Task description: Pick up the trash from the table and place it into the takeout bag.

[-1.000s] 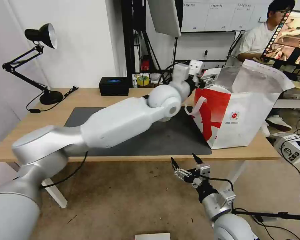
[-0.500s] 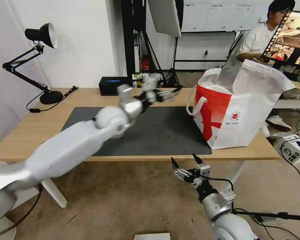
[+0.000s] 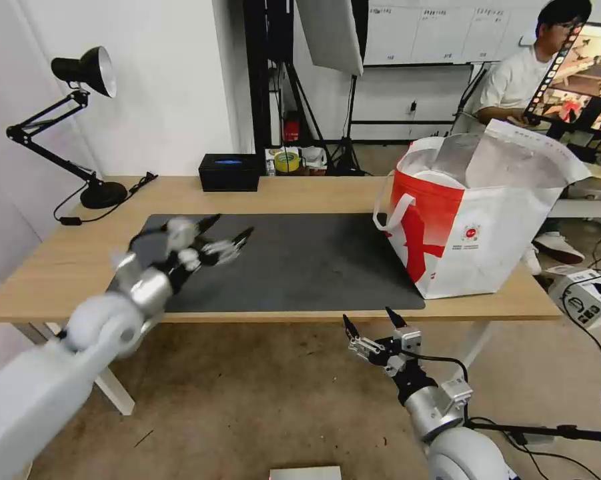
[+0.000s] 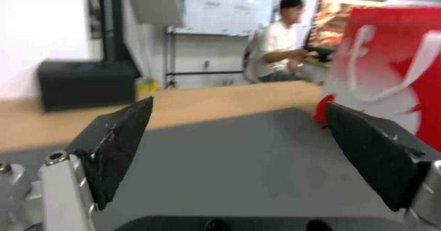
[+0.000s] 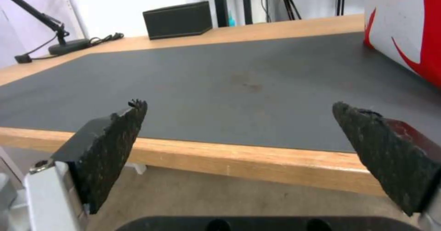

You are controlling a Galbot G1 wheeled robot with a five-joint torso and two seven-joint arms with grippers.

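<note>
Your left hand (image 3: 223, 235) hangs released over the mat (image 3: 313, 267), takeout bag (image 3: 473, 233) well off toward the right; right hand (image 3: 373, 323) also released.

black desk lamp (image 3: 80, 127), black box (image 3: 229, 173) — tape roll (image 3: 286, 161)

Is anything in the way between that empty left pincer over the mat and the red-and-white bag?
Nothing visible. The left pincer, open and empty, hovers over the dark mat; only bare mat lies between it and the takeout bag at the table's right end. The right pincer hangs open below the table's front edge.
</note>
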